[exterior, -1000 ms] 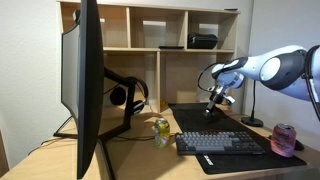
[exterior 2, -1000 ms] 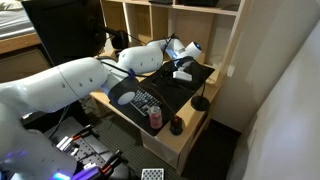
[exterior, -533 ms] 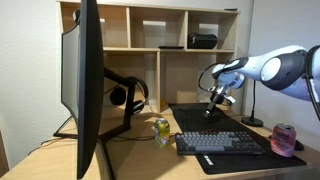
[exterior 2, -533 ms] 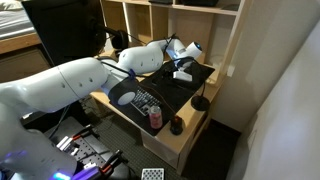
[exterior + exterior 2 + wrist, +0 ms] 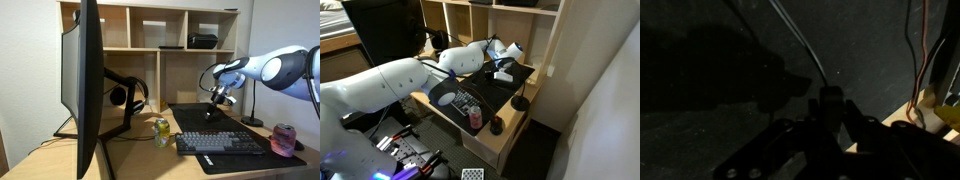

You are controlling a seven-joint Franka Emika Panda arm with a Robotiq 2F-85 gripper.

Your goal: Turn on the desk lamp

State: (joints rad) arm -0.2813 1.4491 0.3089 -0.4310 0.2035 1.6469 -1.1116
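Note:
The desk lamp [image 5: 254,104] stands at the right end of the desk, a thin black stem rising from a round base [image 5: 252,122]. In an exterior view from above, the lamp base [image 5: 520,103] sits beside the black mat. My gripper [image 5: 214,104] hangs above the mat's far part, left of the lamp and apart from it. It also shows in the raised exterior view, gripper [image 5: 503,75]. In the dark wrist view the gripper [image 5: 830,104] has its fingers still apart, a small dark block on a thin cord between them, over the black mat [image 5: 730,90]. The lamp does not clearly show there.
A keyboard [image 5: 220,142] lies on the mat, with a pink can [image 5: 284,139] to its right. A large monitor [image 5: 88,80] and headphones on a stand [image 5: 128,96] fill the left. Wooden shelves [image 5: 150,48] back the desk. A thin cord [image 5: 800,45] crosses the mat.
The arm stays where it was. The fingers appear to have drawn closer together.

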